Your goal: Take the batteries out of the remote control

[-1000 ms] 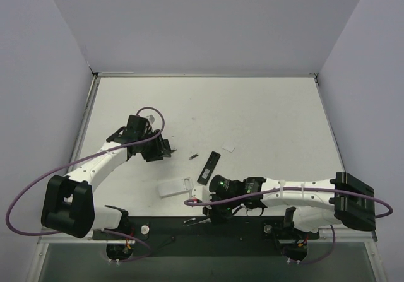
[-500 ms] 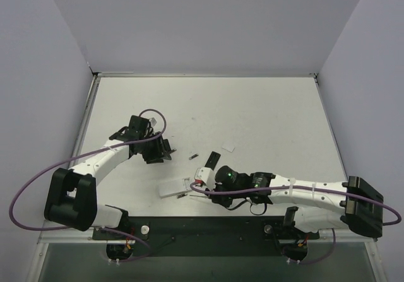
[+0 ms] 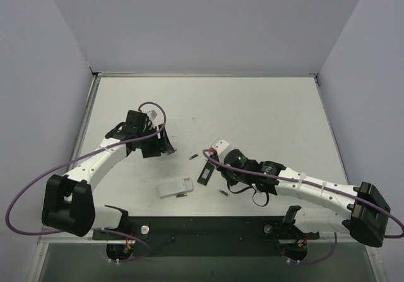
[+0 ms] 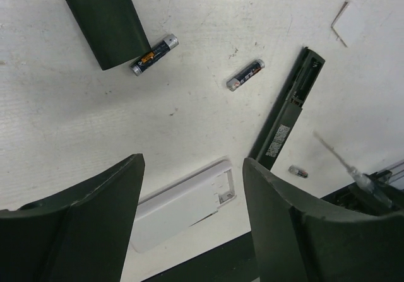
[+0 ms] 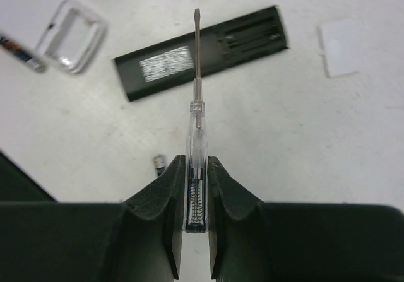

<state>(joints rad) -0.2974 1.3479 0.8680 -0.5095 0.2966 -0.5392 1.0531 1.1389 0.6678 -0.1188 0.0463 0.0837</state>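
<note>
The left arm (image 3: pixel 95 162) and the right arm (image 3: pixel 315 191) have slim white shells joined by bulky black joint housings, the largest at the near ends. A purple cable (image 3: pixel 7 216) trails outside the left one; a second runs along the right, bound by pale ties. The left pincer (image 4: pixel 192 162) and the right pincer (image 5: pixel 194 165) have thick, matte dark fingers (image 4: pixel 95 219) with rounded tips.

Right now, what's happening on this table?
The right gripper is shut on a clear-handled screwdriver, tip pointing at the remote control, which lies back-up with its battery bay open and apparently empty. Several batteries lie loose on the table. The left gripper hovers open, holding nothing.
</note>
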